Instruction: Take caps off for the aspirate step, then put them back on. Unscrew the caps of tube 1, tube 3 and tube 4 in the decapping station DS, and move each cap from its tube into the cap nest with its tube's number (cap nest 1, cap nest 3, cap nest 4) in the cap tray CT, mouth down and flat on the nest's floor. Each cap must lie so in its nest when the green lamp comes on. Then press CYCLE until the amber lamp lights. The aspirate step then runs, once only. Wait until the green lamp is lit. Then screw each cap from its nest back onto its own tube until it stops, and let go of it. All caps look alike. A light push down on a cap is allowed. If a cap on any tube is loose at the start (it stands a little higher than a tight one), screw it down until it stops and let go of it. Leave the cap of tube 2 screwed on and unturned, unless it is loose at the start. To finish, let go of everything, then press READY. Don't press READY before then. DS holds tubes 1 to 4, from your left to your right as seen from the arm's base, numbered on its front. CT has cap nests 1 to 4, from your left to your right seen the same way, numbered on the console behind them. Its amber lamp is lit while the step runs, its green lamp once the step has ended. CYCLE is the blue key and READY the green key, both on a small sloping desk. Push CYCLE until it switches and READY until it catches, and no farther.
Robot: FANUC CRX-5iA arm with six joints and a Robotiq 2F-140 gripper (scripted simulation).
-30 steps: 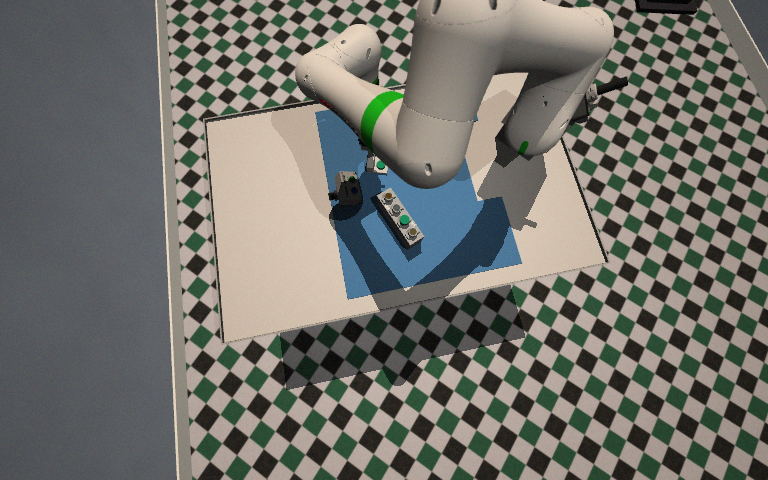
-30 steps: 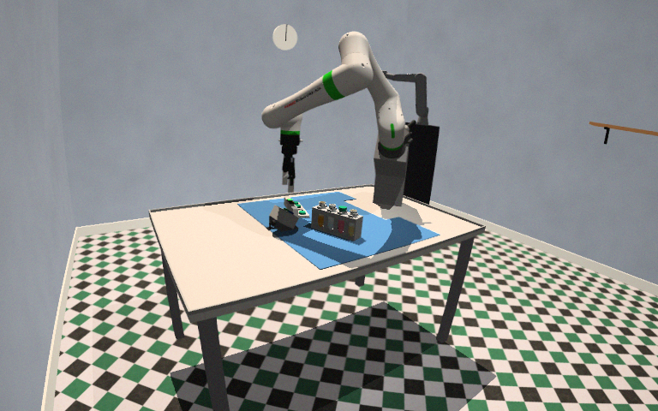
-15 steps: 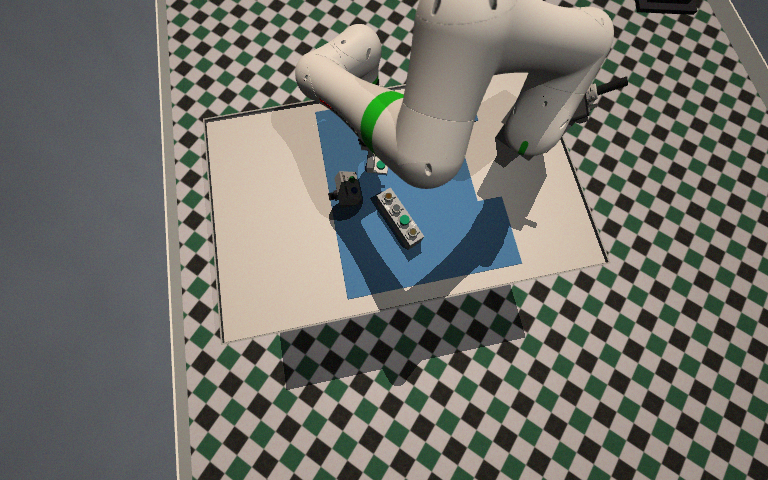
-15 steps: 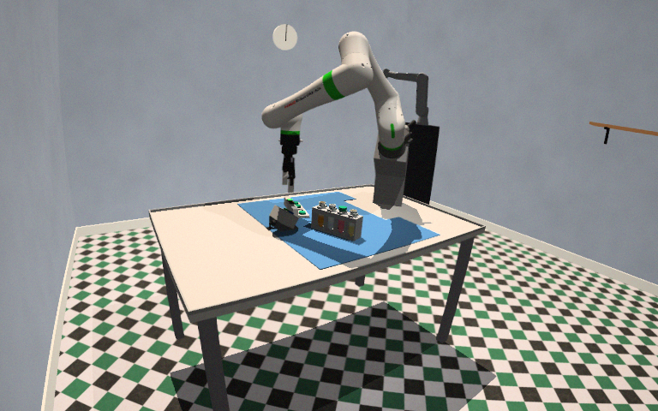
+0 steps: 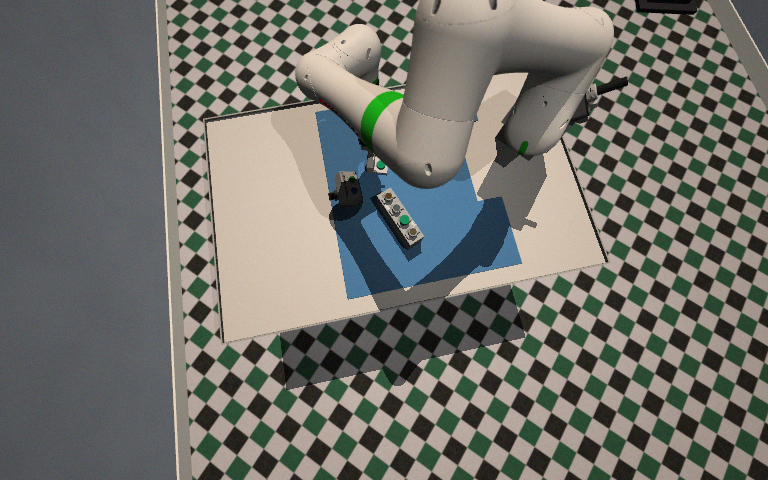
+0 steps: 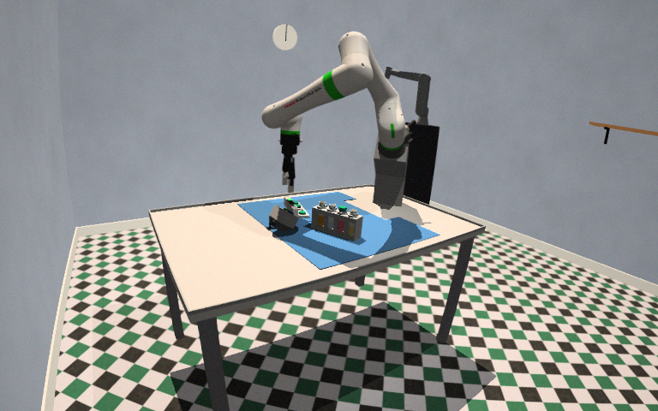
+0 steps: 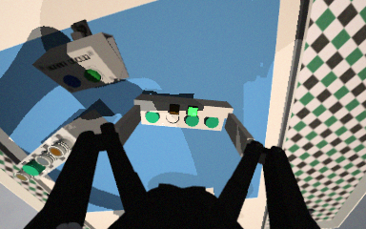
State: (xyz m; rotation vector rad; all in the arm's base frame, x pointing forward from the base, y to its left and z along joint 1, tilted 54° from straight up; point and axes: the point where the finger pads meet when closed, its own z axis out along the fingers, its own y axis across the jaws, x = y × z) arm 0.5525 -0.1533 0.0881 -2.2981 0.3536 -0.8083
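My gripper (image 7: 183, 116) is open wide and empty. It hangs high above the cap tray CT (image 7: 183, 116), and it also shows in the exterior view (image 6: 290, 181). Three green caps lie in the tray's nests (image 7: 152, 116), (image 7: 192, 120), (image 7: 212, 122). The second nest from the left (image 7: 172, 117) is empty. The green lamp (image 7: 192, 111) is lit and the amber lamp (image 7: 173, 108) is dark. The decapping station DS (image 5: 400, 217) holds three uncapped tubes and one tube with a green cap (image 5: 404, 219).
The sloping desk (image 7: 81, 64) with the blue CYCLE key (image 7: 71, 82) and the green READY key (image 7: 92, 74) stands left of the tray. All stand on a blue mat (image 6: 339, 232). My arm hides most of the tray in the top view.
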